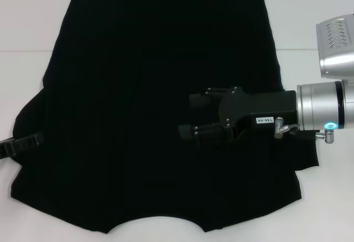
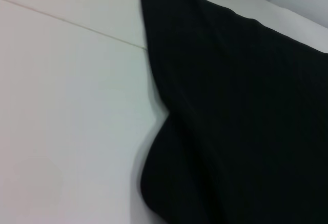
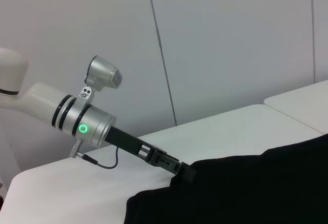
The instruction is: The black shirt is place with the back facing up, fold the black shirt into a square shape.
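The black shirt [image 1: 138, 87] lies flat on the white table [image 1: 33, 20], plain black side up, with no letters showing. Its straight hem is at the far side and the curved neckline at the near edge. My right gripper [image 1: 191, 114] hovers over the shirt's right-middle part, pointing left, fingers [image 1: 197, 99] spread apart and empty. My left gripper [image 1: 23, 144] is at the shirt's left sleeve edge; in the right wrist view it [image 3: 182, 171] reaches the cloth's edge [image 3: 230, 188]. The left wrist view shows the shirt [image 2: 241, 106], the table and a bit of the wall.
White table top [image 2: 66, 106] surrounds the shirt, with a seam line [image 1: 22, 51] running across it. A pale wall [image 3: 230, 44] stands behind the table. The right sleeve [image 1: 307, 153] sticks out under my right arm.
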You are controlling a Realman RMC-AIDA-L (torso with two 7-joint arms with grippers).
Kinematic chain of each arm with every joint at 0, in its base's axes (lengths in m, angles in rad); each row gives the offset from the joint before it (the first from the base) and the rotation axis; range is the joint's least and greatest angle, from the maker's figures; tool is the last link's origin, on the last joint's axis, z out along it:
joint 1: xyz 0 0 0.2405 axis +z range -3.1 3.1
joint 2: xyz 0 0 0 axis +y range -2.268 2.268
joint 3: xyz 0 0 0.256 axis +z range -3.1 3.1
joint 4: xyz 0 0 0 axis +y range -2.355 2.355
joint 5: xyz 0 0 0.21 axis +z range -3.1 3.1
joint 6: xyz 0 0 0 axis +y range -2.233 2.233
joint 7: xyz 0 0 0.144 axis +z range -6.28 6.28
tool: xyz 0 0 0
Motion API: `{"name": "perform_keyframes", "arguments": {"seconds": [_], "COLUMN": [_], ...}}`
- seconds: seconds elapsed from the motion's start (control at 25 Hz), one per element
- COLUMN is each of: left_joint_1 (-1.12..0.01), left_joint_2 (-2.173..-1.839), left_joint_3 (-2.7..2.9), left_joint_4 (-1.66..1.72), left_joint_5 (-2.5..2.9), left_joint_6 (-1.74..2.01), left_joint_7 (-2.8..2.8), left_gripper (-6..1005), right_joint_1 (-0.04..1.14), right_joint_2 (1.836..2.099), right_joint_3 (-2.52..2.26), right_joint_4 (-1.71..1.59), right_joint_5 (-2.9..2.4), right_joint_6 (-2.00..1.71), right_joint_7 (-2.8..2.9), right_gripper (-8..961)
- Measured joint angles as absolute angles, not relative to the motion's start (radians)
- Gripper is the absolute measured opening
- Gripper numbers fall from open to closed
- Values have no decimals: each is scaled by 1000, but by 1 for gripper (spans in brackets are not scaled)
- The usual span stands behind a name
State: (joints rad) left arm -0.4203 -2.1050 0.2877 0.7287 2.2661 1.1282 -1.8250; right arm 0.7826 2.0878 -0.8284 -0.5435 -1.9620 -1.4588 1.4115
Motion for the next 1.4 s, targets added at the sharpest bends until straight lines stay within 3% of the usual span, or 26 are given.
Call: {"name": "perform_keyframes", "arguments": {"seconds": [0.48,0.96,1.12,1.4], "left_joint_1": [-429,-431,-431,-438], "left_joint_2": [-2103,-2102,-2102,-2102], "left_joint_3": [290,284,283,284], "left_joint_4": [730,733,733,730], "left_joint_5": [2274,2280,2277,2278], "left_joint_6": [1123,1125,1126,1111], "left_joint_7": [-1827,-1830,-1834,-1873], "left_gripper": [818,591,346,92], "right_joint_1": [777,776,776,775], "right_joint_2": [2088,2088,2088,2084], "right_joint_3": [-829,-828,-828,-828], "right_joint_4": [-543,-543,-543,-550], "right_joint_5": [-1949,-1948,-1946,-1938], "right_joint_6": [-1466,-1469,-1468,-1471], "right_joint_7": [1411,1413,1413,1457], "right_gripper": [910,910,910,910]}}
